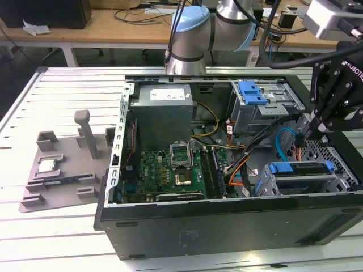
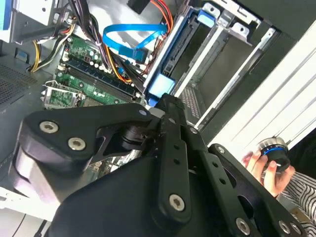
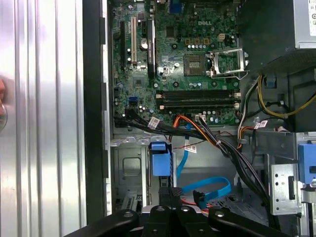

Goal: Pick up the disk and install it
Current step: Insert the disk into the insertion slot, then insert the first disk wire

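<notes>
One open computer case [image 1: 227,226] lay on a ribbed pale metal table [image 1: 57,90], with wooden desks [image 1: 113,28] behind. The arm reached down over the case's drive end with the gripper [image 1: 302,137] pointing into it, fingers drawn together with nothing visible between them, and the disk [image 1: 299,169] in its blue carrier sat in the drive cage just below the fingertips. A looped blue cable [image 1: 282,141] hung just beside the gripper, the motherboard [image 1: 170,170] lay farther off, and a grey fixture tray [image 1: 62,164] stood well away outside the case.
</notes>
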Controlling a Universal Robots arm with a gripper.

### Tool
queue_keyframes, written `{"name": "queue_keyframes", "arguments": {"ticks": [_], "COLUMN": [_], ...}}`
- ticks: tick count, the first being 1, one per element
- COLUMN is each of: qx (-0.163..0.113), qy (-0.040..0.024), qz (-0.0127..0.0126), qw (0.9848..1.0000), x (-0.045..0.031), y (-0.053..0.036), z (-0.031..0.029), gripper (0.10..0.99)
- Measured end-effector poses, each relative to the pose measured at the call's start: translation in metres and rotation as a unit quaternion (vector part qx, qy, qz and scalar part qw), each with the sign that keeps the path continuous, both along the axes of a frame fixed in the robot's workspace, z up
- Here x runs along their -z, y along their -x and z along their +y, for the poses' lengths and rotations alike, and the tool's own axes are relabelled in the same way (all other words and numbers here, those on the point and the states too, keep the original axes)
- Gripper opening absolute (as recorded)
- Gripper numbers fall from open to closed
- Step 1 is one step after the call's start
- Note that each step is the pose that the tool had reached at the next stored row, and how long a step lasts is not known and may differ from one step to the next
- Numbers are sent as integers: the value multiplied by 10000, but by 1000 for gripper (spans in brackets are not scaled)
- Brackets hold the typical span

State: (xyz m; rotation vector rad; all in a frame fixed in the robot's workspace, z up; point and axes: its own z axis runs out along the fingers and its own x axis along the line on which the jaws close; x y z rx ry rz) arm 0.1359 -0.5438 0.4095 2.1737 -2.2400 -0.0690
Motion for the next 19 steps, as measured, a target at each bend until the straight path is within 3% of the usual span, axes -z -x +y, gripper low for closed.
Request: {"name": "queue_keyframes", "arguments": {"ticks": [6, 19], "qx": [0, 0], "qy": [27, 27], "qz": [13, 14], "qw": [10000, 10000], "x": [107, 115], "y": [-119, -126], "z": [48, 48], "gripper": [106, 106]}}
